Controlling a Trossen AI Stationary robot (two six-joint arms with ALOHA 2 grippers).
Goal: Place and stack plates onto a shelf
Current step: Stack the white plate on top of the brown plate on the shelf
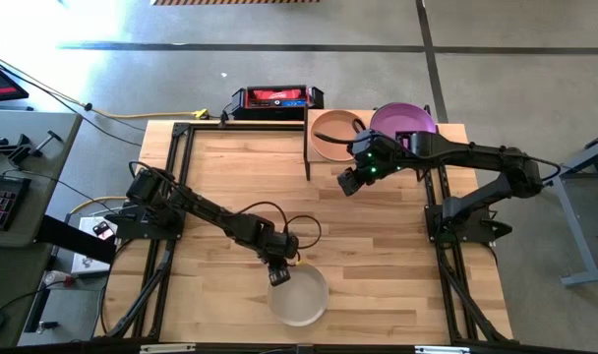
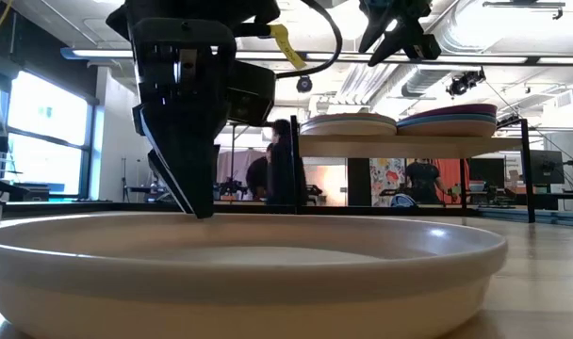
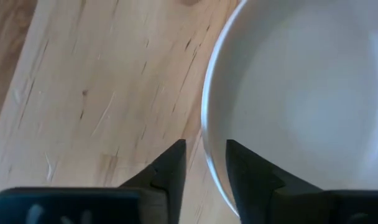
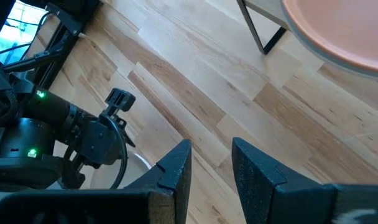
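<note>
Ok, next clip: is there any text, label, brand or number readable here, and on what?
None can be read.
Red and black box behind the table: pale marks on top, too small to read.
Poster in the room behind: colours only, no legible words.
Plates, shelf and arms: no visible markings.

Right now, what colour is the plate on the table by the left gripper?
Off-white plate, plain; clearest in the high view.
</note>
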